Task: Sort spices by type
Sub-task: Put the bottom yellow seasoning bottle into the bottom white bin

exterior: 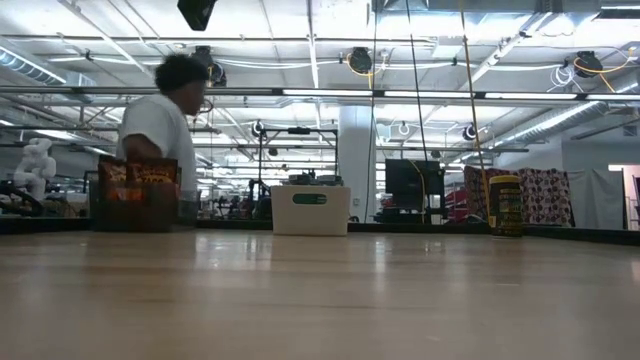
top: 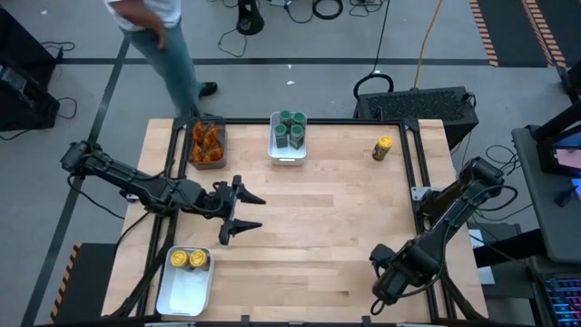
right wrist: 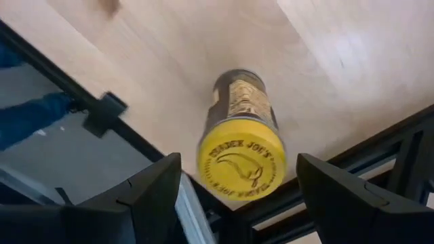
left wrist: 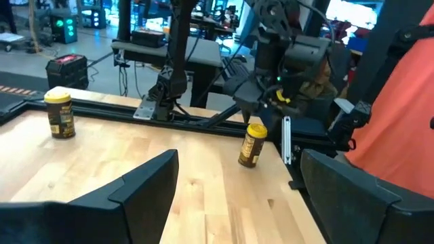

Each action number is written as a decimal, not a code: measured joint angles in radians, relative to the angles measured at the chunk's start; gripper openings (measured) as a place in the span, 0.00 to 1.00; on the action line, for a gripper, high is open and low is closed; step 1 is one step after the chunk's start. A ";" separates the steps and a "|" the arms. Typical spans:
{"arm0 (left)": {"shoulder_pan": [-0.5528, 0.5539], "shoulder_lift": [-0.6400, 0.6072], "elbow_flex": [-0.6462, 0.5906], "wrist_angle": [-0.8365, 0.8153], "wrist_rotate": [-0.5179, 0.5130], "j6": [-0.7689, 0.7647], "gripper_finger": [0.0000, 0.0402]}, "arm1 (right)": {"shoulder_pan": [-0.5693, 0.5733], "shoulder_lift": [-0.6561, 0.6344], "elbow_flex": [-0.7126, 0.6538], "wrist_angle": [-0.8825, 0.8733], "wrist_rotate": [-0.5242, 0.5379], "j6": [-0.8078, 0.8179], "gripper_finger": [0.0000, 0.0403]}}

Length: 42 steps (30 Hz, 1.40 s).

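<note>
Your left gripper [top: 243,211] hovers over the middle-left of the counter [top: 327,227], fingers spread wide with nothing between them. Your right gripper [top: 386,271] sits low near the counter's front right corner, its fingers likewise apart — and in its wrist view a yellow-lidded jar [right wrist: 241,139] stands between the two fingers [right wrist: 152,196], not visibly touched by either. The left wrist view shows that same jar under the right arm.

The spices are spread as follows. Four green-lidded jars [top: 290,129] sit packed in the white tray [top: 288,158] at the back centre. The orange-brown pieces [top: 207,142] lie in the dark clear-sided bin [top: 192,156] at the back left. Two yellow-lidded jars [top: 188,260] stand side by side at the far end of the front-left white tray [top: 184,295]. One more yellow-lidded jar [top: 383,148] stands alone on the counter at the back right, well apart from both grippers.

A person [top: 162,36] stands beyond the counter's back left corner.
</note>
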<state>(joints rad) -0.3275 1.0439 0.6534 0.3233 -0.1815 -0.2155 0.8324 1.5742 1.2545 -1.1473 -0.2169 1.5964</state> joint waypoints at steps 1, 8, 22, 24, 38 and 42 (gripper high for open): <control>0.000 0.000 0.000 0.000 -0.007 -0.009 0.78 | 0.001 0.000 -0.013 0.006 -0.010 -0.008 0.68; 0.000 0.000 0.000 0.000 -0.029 -0.015 0.78 | 0.001 -0.001 -0.072 0.077 -0.026 -0.031 0.68; 0.000 0.000 0.000 -0.003 -0.059 -0.015 0.78 | 0.001 -0.001 -0.159 0.210 -0.046 -0.038 0.68; 0.000 0.000 0.000 -0.004 -0.059 -0.015 0.78 | 0.001 -0.001 -0.165 0.209 -0.053 -0.038 0.68; 0.000 0.000 0.000 -0.030 -0.057 -0.014 0.78 | 0.001 -0.001 -0.171 0.223 -0.102 -0.038 0.68; 0.000 0.000 0.000 -0.030 -0.055 -0.014 0.78 | 0.001 -0.001 -0.171 0.224 -0.100 -0.038 0.64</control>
<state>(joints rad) -0.3275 1.0439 0.6533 0.2932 -0.2364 -0.2298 0.8333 1.5734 1.0832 -0.9234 -0.3172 1.5585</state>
